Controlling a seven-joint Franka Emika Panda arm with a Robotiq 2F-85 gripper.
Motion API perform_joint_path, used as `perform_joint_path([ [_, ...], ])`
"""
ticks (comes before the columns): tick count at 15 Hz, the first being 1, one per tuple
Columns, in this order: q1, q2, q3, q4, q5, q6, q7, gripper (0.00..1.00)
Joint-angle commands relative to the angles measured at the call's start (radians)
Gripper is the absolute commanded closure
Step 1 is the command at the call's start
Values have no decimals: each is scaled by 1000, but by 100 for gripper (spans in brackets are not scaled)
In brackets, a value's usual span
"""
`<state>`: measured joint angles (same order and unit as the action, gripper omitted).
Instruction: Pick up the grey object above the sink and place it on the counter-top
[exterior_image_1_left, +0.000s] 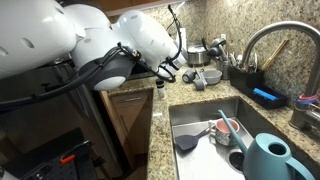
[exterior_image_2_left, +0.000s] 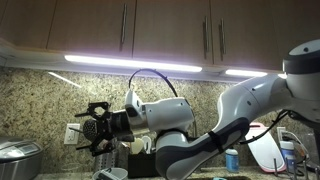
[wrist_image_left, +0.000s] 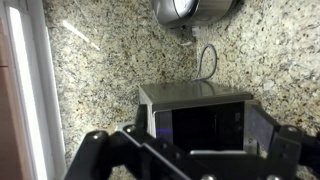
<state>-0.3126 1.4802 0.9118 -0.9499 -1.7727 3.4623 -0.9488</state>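
Note:
The small dark-grey lump (exterior_image_1_left: 198, 80) lies on the speckled granite counter-top (exterior_image_1_left: 160, 125) behind the steel sink (exterior_image_1_left: 195, 120), next to a pale grey bowl (exterior_image_1_left: 212, 75). The tall curved chrome faucet (exterior_image_1_left: 268, 40) stands at the sink's far side. My gripper (exterior_image_1_left: 168, 68) is open and empty. It hangs in the air above the counter, short of the lump and apart from it. In an exterior view my gripper (exterior_image_2_left: 95, 130) shows its fingers spread in front of the granite wall. In the wrist view the fingers (wrist_image_left: 190, 165) frame a steel box (wrist_image_left: 195, 115), and the lump is out of view.
In the sink lie a dark flat-headed utensil (exterior_image_1_left: 185, 142) and some dishes. A teal watering can (exterior_image_1_left: 270, 158) stands at the near corner. A blue sponge (exterior_image_1_left: 265, 96) and a utensil holder (exterior_image_1_left: 243, 78) sit by the faucet. A rice cooker (exterior_image_2_left: 15, 160) stands by the wall.

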Motion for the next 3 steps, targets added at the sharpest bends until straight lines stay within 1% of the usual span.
perform_joint_path([
  [1,-15,0,10,-21,0,0,-15,0],
  [3,-38,0,17,-54,0,0,-30,0],
])
